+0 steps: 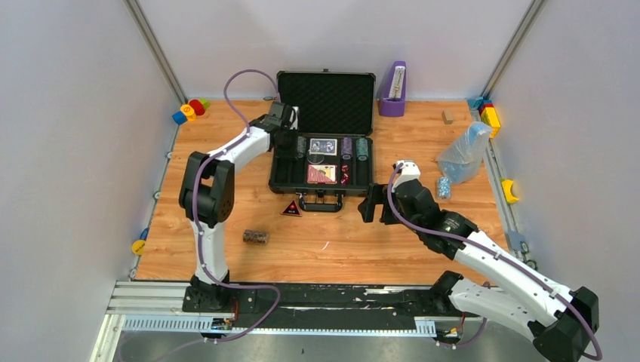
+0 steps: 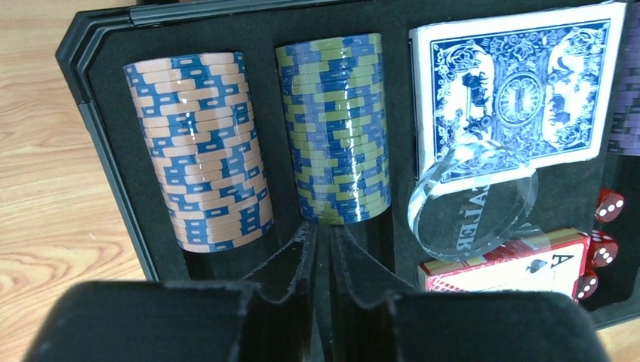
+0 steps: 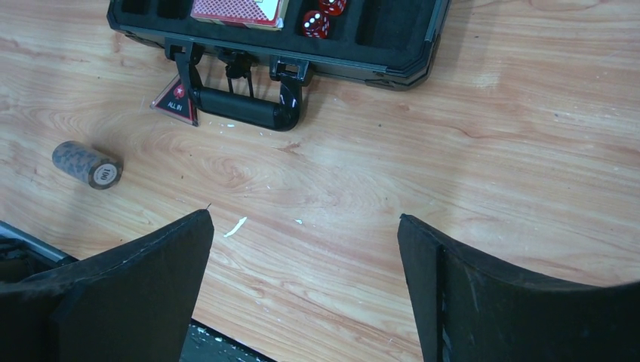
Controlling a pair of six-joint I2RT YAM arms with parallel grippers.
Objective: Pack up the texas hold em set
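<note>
The black case [image 1: 325, 93] lies open at the back, lid upright. In the left wrist view its foam tray [image 2: 98, 113] holds a tan-and-blue chip roll [image 2: 200, 151], an olive-and-blue roll [image 2: 332, 128], a blue card deck [image 2: 521, 90], a clear round dealer button [image 2: 472, 200], a red deck [image 2: 521, 268] and red dice [image 2: 607, 207]. My left gripper [image 2: 330, 226] is shut and empty, its tips at the near end of the olive roll. My right gripper [image 3: 304, 219] hangs open over bare table. A dark red triangle [image 3: 173, 102] lies by the case handle [image 3: 241, 109]. A dark chip roll [image 3: 87, 164] lies loose.
A purple metronome-like object [image 1: 392, 90] stands right of the case. A clear plastic bag [image 1: 464, 151] with a small blue chip roll [image 1: 444, 187] beside it lies at the right. Toy blocks sit at the back left [image 1: 190, 110] and back right [image 1: 489, 113].
</note>
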